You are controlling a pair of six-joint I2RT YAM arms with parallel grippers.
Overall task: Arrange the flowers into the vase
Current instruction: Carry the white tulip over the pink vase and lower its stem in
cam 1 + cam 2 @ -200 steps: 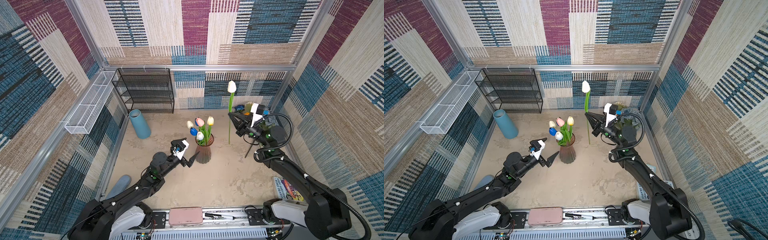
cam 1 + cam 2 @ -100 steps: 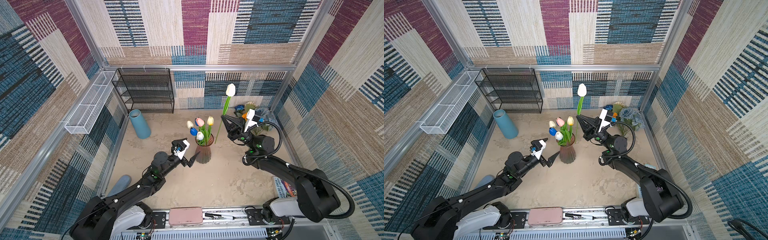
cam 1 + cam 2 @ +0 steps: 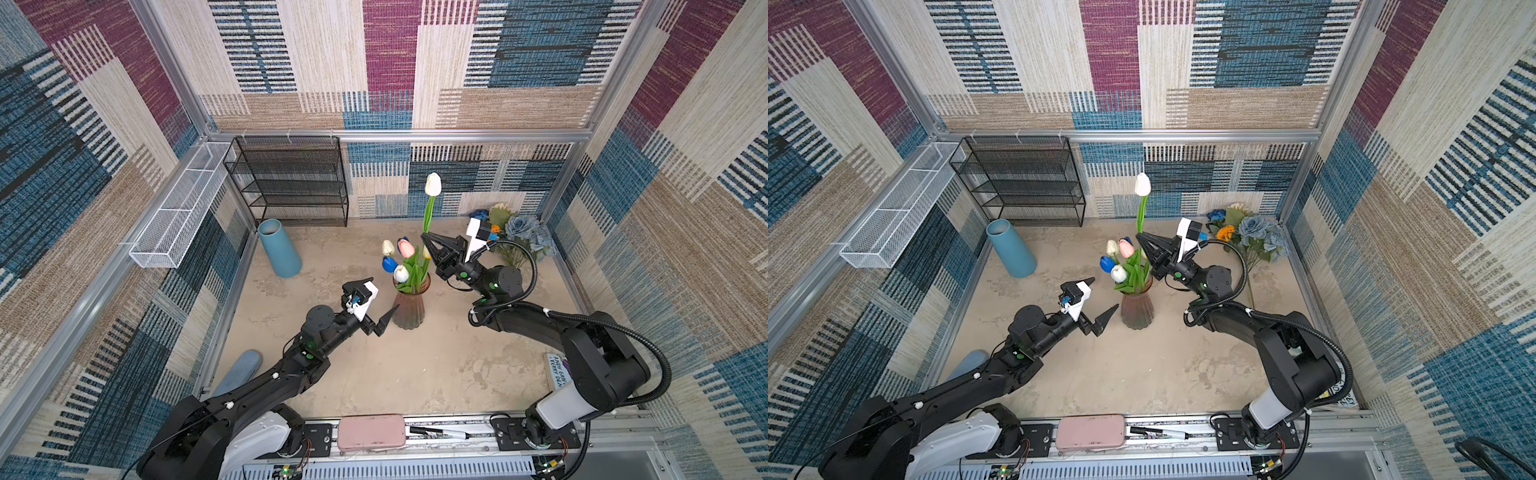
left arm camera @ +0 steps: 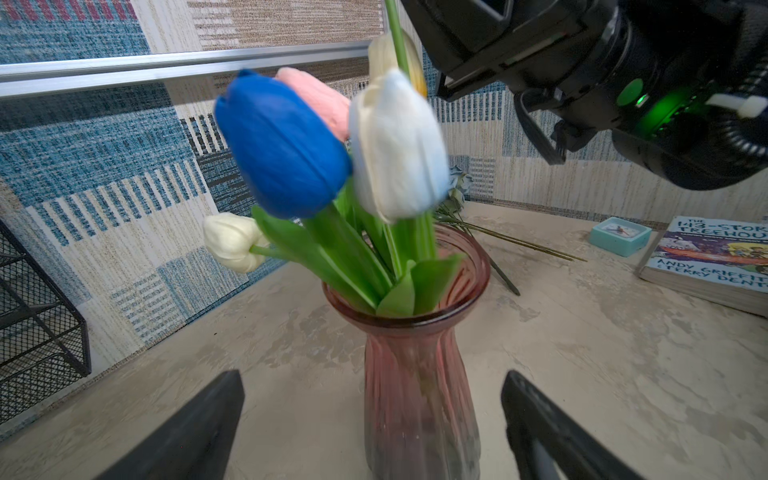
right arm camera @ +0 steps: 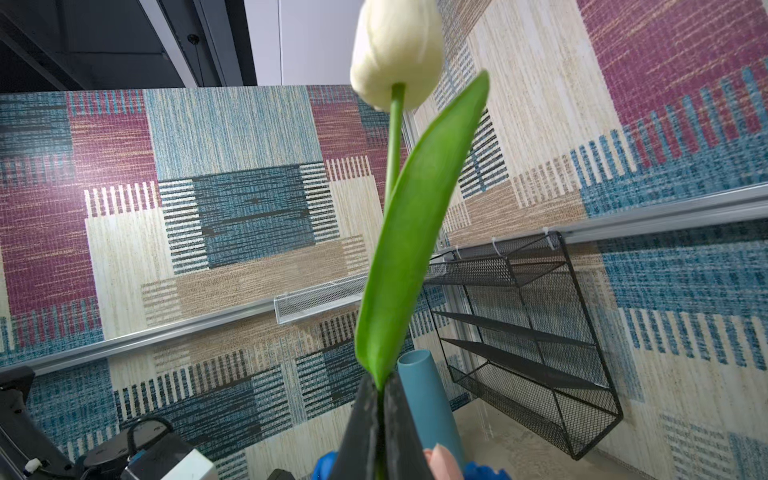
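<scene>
Right gripper (image 3: 424,237) pinches the white tulip (image 3: 433,184) by its stem, up over the pink vase (image 3: 409,309). Left gripper (image 3: 383,294) sits wide open beside the vase.

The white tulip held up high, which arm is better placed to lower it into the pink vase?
Right. The right gripper is shut on the white tulip by its stem, close above the vase. The left gripper is open and empty beside it.

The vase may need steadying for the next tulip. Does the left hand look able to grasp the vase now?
Likely yes: the left hand is open and the vase stands just ahead of its fingers, with nothing between.
</scene>
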